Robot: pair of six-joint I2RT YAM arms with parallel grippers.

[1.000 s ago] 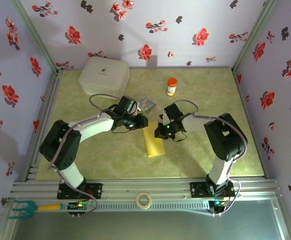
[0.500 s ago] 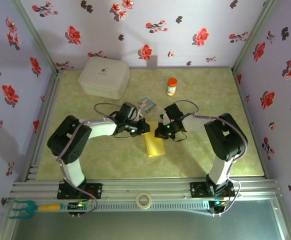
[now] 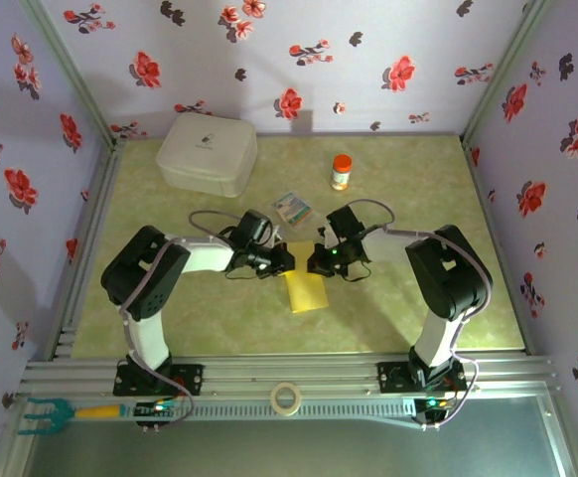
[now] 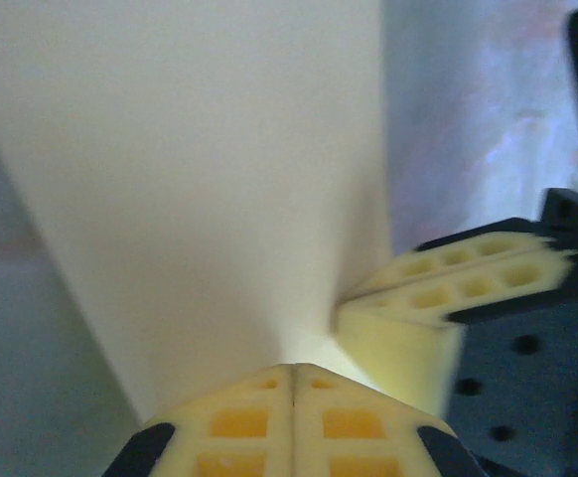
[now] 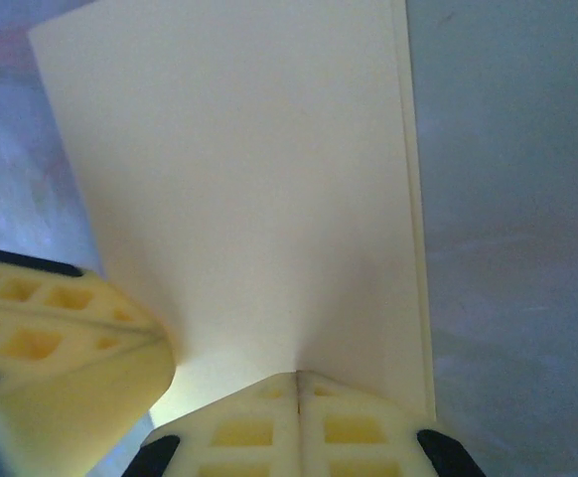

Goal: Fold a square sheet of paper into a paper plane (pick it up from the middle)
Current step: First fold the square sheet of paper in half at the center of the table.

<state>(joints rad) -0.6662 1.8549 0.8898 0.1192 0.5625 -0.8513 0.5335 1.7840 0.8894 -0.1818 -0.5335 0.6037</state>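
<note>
The square sheet of paper (image 3: 307, 291) is yellow and folded double into a narrow strip at mid table. It is pinched from both sides partway along its length. My left gripper (image 3: 283, 261) is shut on the strip's left edge, and my right gripper (image 3: 315, 261) is shut on the right edge. In the left wrist view the paper (image 4: 200, 179) spreads out from my shut left gripper (image 4: 292, 374), with the right gripper's fingers (image 4: 458, 283) beside it. In the right wrist view the paper (image 5: 259, 179) shows two layers above my shut right gripper (image 5: 299, 376).
A white box (image 3: 208, 152) stands at the back left. An orange-capped bottle (image 3: 341, 172) stands at the back middle. A small printed packet (image 3: 293, 207) lies just behind the grippers. A tape roll (image 3: 286, 398) and a yellow-handled tool (image 3: 59, 411) rest on the front rail.
My left gripper has moved down and toward the front to the paper's left edge and shut on it. The right gripper has stayed shut on the paper.
</note>
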